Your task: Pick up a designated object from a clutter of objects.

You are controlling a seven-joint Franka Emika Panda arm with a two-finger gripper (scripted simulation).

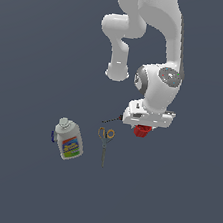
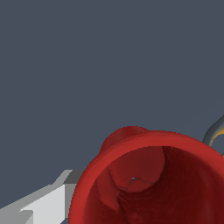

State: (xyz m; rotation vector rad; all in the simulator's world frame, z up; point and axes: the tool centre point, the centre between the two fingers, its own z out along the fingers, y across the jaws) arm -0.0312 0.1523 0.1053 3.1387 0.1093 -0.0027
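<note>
The end effector [image 1: 142, 128] sits around the small ribbed red cup [image 1: 142, 131], apparently reached; whether it grips cannot be told, and lifting off the bench [image 1: 170, 203] remains.

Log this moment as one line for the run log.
gripper: over red cup, grasp unclear | bottle, scissors, screwdriver: on floor, untouched

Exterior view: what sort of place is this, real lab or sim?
Looks like a simulated test scene, not a real room: a flat featureless grey floor, a cleanly rendered white arm, and a few loose items, bottle, scissors and red cup.
</note>
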